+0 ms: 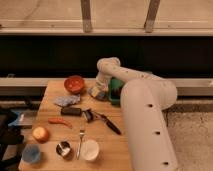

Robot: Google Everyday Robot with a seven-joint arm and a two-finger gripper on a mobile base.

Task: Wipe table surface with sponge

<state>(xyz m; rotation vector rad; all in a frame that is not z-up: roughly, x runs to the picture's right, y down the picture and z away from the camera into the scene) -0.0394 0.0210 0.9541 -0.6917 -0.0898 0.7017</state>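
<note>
The sponge [97, 92], yellowish with a blue side, lies at the far edge of the wooden table [52, 92], just right of a red bowl [75, 84]. My gripper [101, 86] reaches down from the white arm [145, 110] and sits right over the sponge, at or touching its top. The arm bends across the table's right side and hides that part of the surface. A green object [116, 91] sits just right of the sponge, partly behind the arm.
A grey cloth [66, 101], a black brush [76, 111], a red pepper [60, 121], an orange fruit [40, 133], a blue cup [31, 153], a metal cup [63, 148], a white cup [90, 149], a fork [81, 139] and a black-handled tool [110, 124] crowd the table.
</note>
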